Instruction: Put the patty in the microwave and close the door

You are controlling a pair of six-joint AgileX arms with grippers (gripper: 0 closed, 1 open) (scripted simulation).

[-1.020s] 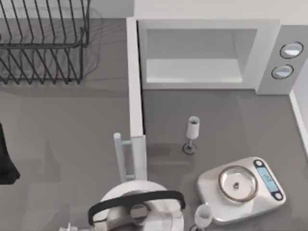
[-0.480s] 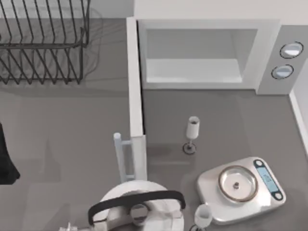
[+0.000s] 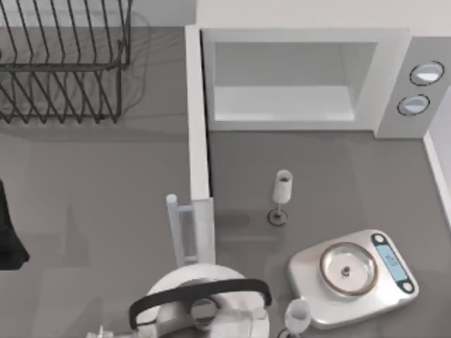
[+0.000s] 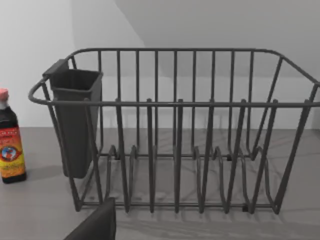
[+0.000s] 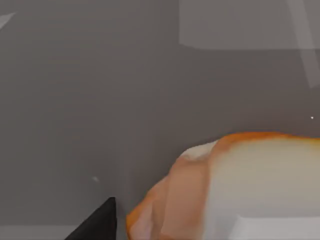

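The patty (image 5: pixel 235 185) lies very close under the right wrist camera, a soft rounded piece with an orange-brown rim and a pale, smooth middle, on the grey table (image 5: pixel 75 100). A dark fingertip (image 5: pixel 97 225) of the right gripper stands just beside its edge; if the fingers are apart or together I cannot tell.

From above, the microwave (image 3: pixel 303 74) stands at the far side of the table, a white box with straight edges and a pale, smooth cavity. On its grey side panel sit two round silver-blue knobs (image 3: pixel 421 88). The door (image 3: pixel 199 141) is swung wide and reaches toward the near edge, with its pale bar handle (image 3: pixel 174 229) on the left face.

On the table right of the door stands a slim stemmed glass (image 3: pixel 281 197), upright. Nearer is a silver scale (image 3: pixel 352 278) with a round metal pan and a blue display. Beside it is a second glass (image 3: pixel 297 317), and a white round kettle (image 3: pixel 201 303) with a black curved handle.

At far left stands a dark wire dish rack (image 4: pixel 175 135) with a dark cutlery cup hung on one end, and a dark sauce bottle (image 4: pixel 10 137) with a red cap is near it. A dark finger (image 4: pixel 97 225) of the left gripper shows before the rack; its state I cannot tell.
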